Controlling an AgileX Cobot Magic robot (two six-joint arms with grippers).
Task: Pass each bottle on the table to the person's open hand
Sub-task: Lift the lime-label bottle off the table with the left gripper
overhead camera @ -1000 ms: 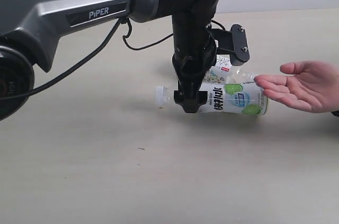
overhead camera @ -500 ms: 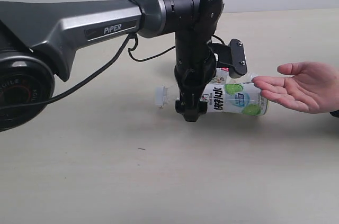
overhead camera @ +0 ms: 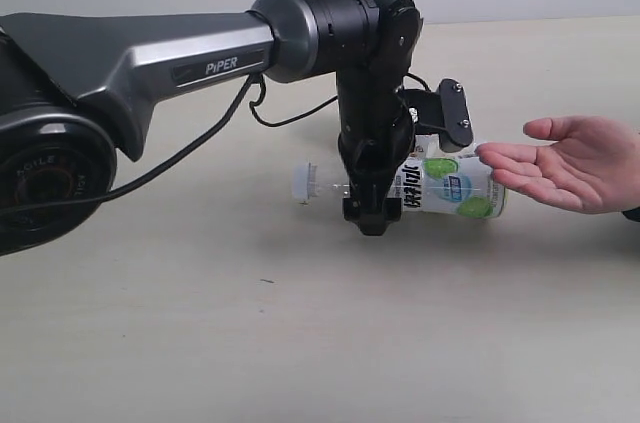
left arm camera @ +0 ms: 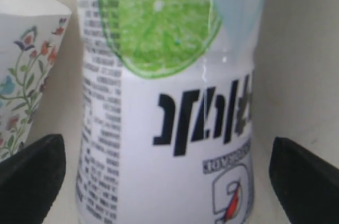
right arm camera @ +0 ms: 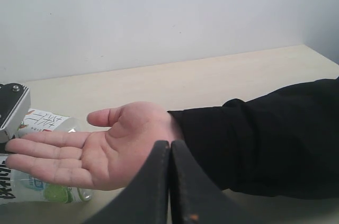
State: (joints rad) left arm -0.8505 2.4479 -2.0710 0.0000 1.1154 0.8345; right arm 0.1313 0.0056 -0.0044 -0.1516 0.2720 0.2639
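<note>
A green-lime bottle (overhead camera: 455, 188) lies on its side on the table (overhead camera: 250, 343), its white cap (overhead camera: 305, 183) pointing left. My left gripper (overhead camera: 372, 215) is lowered over the bottle's middle. In the left wrist view the bottle (left arm camera: 169, 75) fills the gap, and the gripper (left arm camera: 169, 181) is open with a dark finger on each side, clear of the label. A second bottle (overhead camera: 425, 131) with a flower-patterned label (left arm camera: 24, 81) lies just behind. The person's open hand (overhead camera: 565, 163) waits palm up at the right. My right gripper (right arm camera: 169, 181) is shut on nothing, near that hand (right arm camera: 100, 150).
The person's black sleeve (right arm camera: 265, 139) reaches in from the right. A black cable (overhead camera: 200, 138) hangs under the left arm. A pale wall (right arm camera: 159, 17) stands beyond the table's far edge.
The left gripper has come down a little and shifted slightly right along the lime bottle. The bottle and the hand have stayed where they were.
</note>
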